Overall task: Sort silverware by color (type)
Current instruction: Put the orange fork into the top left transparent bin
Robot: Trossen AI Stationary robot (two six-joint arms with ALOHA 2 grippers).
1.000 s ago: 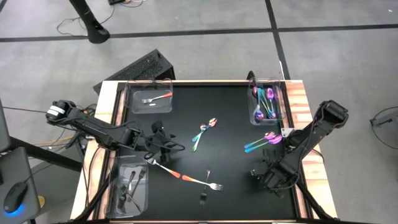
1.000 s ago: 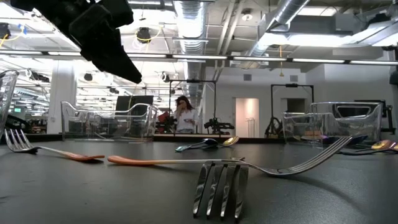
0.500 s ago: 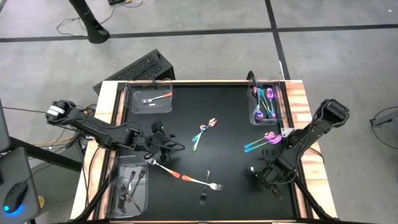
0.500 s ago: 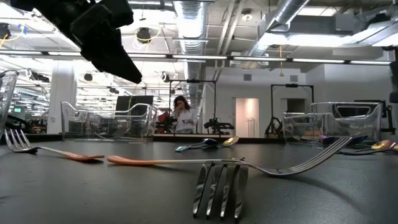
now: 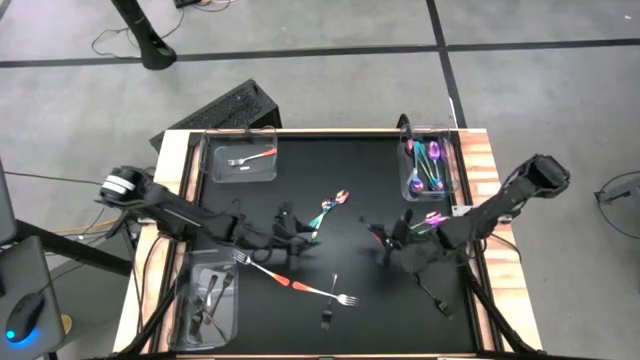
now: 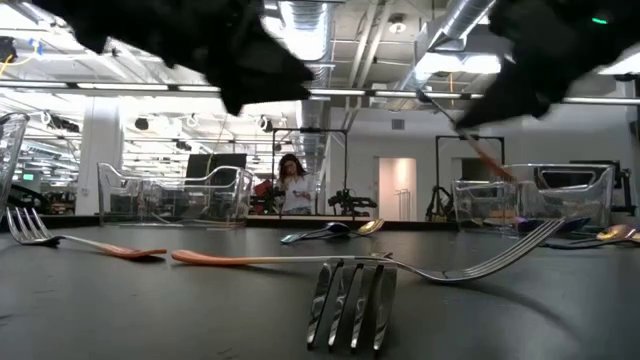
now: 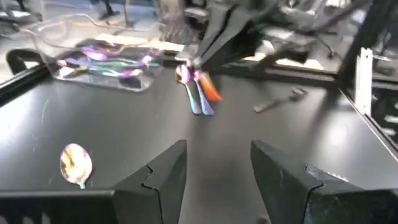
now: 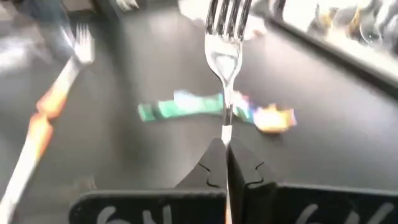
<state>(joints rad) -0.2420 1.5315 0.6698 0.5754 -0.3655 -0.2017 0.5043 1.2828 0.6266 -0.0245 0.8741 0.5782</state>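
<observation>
My right gripper (image 5: 382, 236) hangs above the mat's right half, shut on a silver fork (image 8: 226, 43) with an orange-pink handle. The fork's tines stick out ahead of the fingers. My left gripper (image 7: 217, 177) is open and nearly level over the mat's middle. It stands just short of two iridescent spoons (image 5: 326, 211) that lie flat. Two orange-handled forks (image 5: 292, 281) and a dark fork (image 5: 328, 303) lie near the front. Another iridescent pair (image 5: 424, 226) lies at the right, and a dark piece (image 5: 437, 299) lies near the right front. My right gripper pinches the fork between its two fingers at the narrow stem (image 8: 225, 127) just behind the tines. The fingers lie along the fork, coming from the table's right side and slanting slightly down. The fork is lifted clear of the mat, its tines (image 8: 227, 14) pointing away from the gripper.
Three clear bins stand on the mat. The far-left one (image 5: 240, 157) holds an orange-handled fork, the near-left one (image 5: 205, 300) holds dark pieces, and the far-right one (image 5: 432, 165) holds iridescent pieces. A black speckled box lies beyond the table's far left.
My right gripper has risen from the mat's near right corner and swung toward the middle, tipping from pointing down to nearly level. It now carries the fork clear of the mat. My left gripper has moved right toward the iridescent spoons and tipped up toward level.
</observation>
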